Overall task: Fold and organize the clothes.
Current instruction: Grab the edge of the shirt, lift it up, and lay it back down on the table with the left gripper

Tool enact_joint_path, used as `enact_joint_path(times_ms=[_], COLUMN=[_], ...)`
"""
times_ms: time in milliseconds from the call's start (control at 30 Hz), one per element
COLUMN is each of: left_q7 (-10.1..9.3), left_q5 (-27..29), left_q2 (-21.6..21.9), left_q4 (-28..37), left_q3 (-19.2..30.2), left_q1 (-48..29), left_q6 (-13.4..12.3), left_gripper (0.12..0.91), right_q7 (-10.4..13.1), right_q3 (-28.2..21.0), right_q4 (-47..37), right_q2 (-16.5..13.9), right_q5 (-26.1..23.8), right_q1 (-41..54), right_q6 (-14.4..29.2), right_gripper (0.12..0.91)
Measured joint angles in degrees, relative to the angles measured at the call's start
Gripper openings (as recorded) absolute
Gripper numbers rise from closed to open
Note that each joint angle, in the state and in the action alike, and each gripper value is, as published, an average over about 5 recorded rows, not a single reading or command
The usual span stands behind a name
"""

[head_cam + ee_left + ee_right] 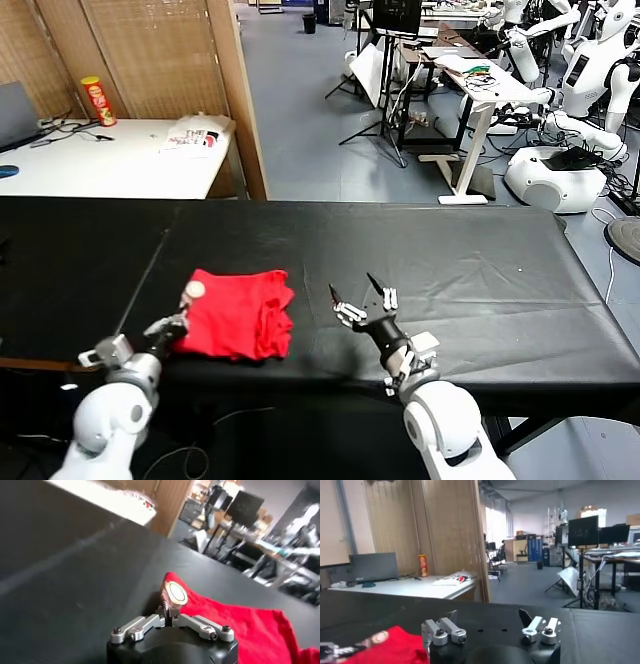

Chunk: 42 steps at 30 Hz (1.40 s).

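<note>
Red T-shirt (240,314) bunched on black table (480,270), at about 7 o'clock from table centre, near the front edge. Roughly folded into a rumpled rectangle, plain side up but for part of a pale round print at the left gripper. Loose folds and ridges along its 3 o'clock edge; left edge straighter.

Left gripper (188,300) at the shirt's 9 o'clock edge, jaws clenched. Fingertips touching the fabric edge; looks like a pinch on the shirt hem, red cloth pressed right at the closed pads in the left wrist view (172,596). Round shirt print showing at the tip. Shirt (240,625) spreading away beyond the fingers, lying flat on the table (75,570).

Right gripper (362,295) at 3 o'clock from the shirt, just beside it, not touching. Jaws spread wide, nothing between them, hovering well above bare table. Right wrist view: both fingers (444,630) apart, shirt corner (390,645) off to one side, left gripper tip resting on it there.

Background at 11 o'clock: white desk (100,160) with a red can (97,100) and some papers (195,135). Wood partition (160,50) behind it. Other robots (590,90) and a white stand desk (480,90) at 1 to 2 o'clock, well apart from the table.
</note>
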Motion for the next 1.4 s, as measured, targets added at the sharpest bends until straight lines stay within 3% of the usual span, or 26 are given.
enact_joint_path(times_ms=[367,567,1033,1133,1200,1400], left_q7=[2.30,2.47,1.58,1.95,2.90,7.02], left_q5=[21.1,31.2,26.4,24.8,23.7,22.7], left_q2=[10.8,11.7,1.6,-0.3,-1.3,-2.1], left_q4=[-4.4,-7.9,-9.2,-9.9,-10.5,-11.3], left_q3=[-5.7,-5.4,11.7,15.2,17.1,19.4], left_q1=[1.5,2.8,1.0,1.5,1.8,1.6], left_q6=[-4.4,-5.7,-4.8,-5.3,-6.4,-12.8], left_gripper=[0.148,0.148,0.153,0.236,0.348,0.675], right_q7=[0.1,-0.1,-0.5,-0.6,-0.8,-0.5], right_q3=[0.1,0.0,1.7,1.5,1.1,-1.3], right_q4=[0.1,0.2,1.3,0.8,0.5,-1.1], right_q2=[1.0,1.3,0.6,0.2,-0.1,-1.5], right_q5=[0.2,0.3,2.6,3.8,4.9,9.2], right_q1=[-0.1,-0.5,-1.8,-1.5,-1.2,1.1], right_q6=[0.0,0.1,-0.2,-0.7,-1.4,-4.7], right_gripper=[0.798,0.798,0.798,0.798,0.798,0.798])
